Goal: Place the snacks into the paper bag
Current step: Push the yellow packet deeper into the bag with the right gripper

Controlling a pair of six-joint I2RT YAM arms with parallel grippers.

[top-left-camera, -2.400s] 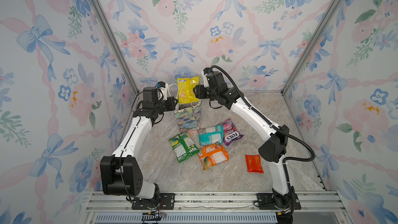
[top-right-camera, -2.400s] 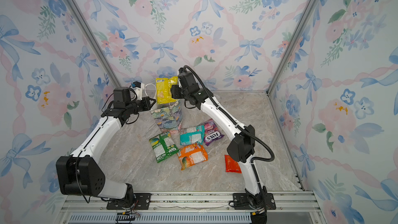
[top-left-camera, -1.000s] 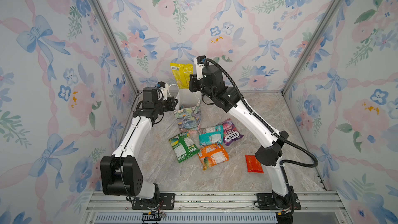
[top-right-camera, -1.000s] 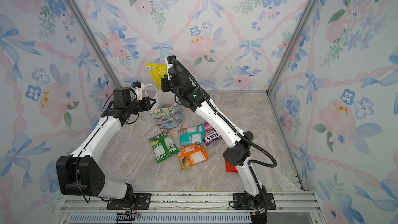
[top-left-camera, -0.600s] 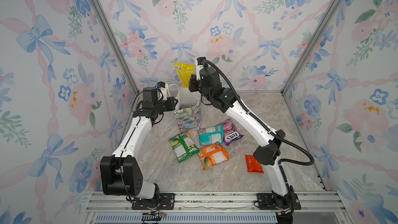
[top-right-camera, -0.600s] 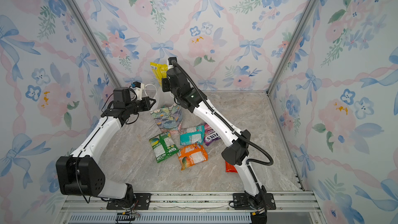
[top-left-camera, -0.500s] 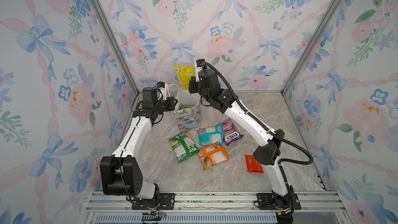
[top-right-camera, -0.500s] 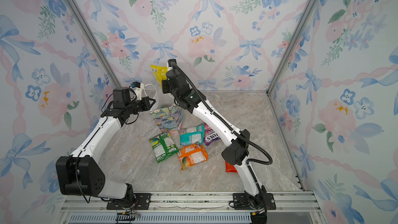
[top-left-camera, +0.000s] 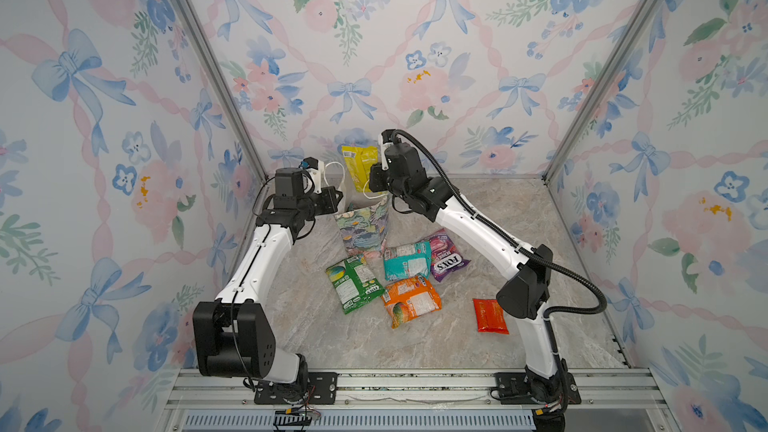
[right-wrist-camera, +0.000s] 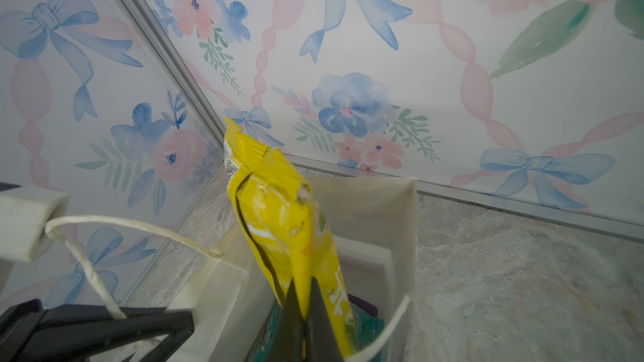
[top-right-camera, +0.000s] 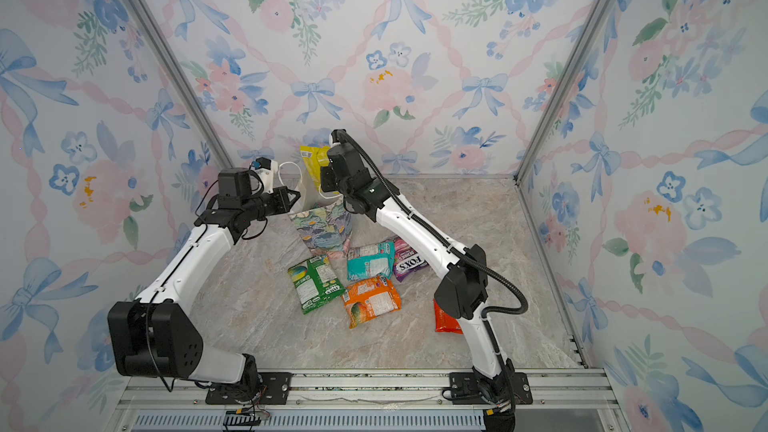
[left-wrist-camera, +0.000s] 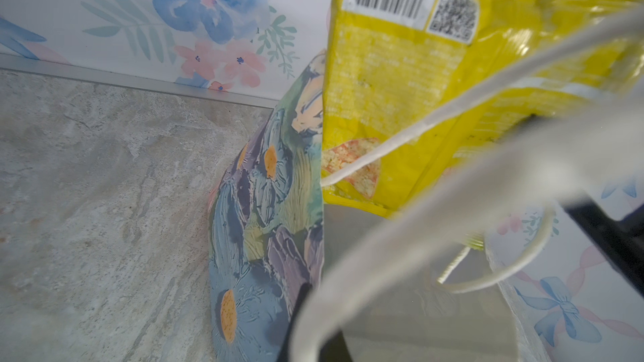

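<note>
Yellow pouch (right-wrist-camera: 278, 210), right claw (right-wrist-camera: 302, 290) apparently aloft

The left arm (top-left-camera: 266, 259), white links between black joints, rises from the front rail and leans toward the back, its wrist bent so the left gripper (top-left-camera: 337, 200) points roughly level toward the middle. Its black jaws are closed on a thin white cord handle (right-wrist-camera: 96, 282). The right arm (top-left-camera: 478, 226) climbs from its base to a black elbow, then stretches a long white link back and across. The right gripper (right-wrist-camera: 303, 296) has its black jaws pressed together, pinching a glossy yellow plastic pouch (right-wrist-camera: 278, 210) by one end.
</note>
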